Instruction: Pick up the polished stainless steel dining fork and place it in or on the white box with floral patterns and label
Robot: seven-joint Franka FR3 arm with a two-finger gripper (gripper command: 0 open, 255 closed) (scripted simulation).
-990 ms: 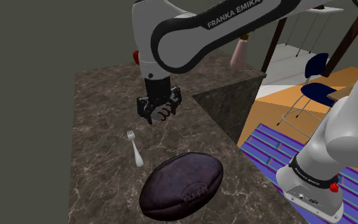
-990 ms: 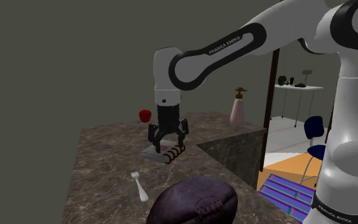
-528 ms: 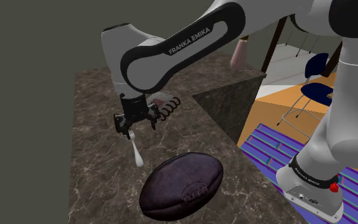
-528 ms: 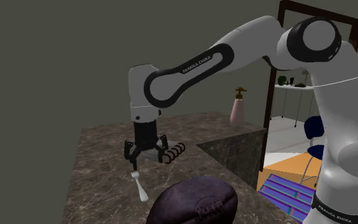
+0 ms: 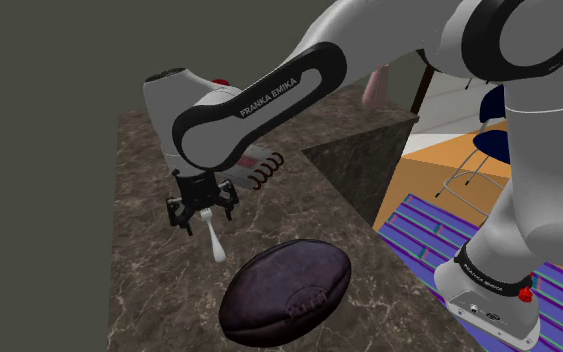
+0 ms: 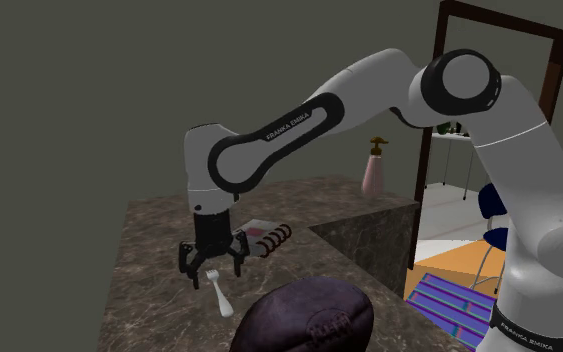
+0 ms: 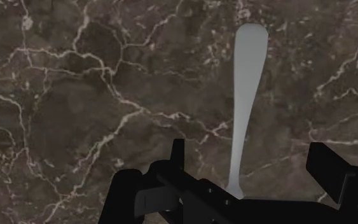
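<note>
Marble counter (image 5: 144,150); one fork (image 5: 214,242); one ball (image 5: 286,290)

My dark brown veined marble counter (image 5: 139,270) bears a dark purple oval ball (image 5: 286,291); a slim pale fork (image 5: 212,240) lies just beside that ball; a flat white box (image 6: 257,231) farther behind it; a pink pump bottle (image 6: 374,172) farthest.

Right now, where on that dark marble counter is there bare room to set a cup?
Freest: a broad strip of the dark marble counter along the shoulder view's left, bordered by the pale fork and the open black claw over it. Crowded: the near end, where the dark oval ball lies beside the fork, with the white patterned box just behind.
</note>
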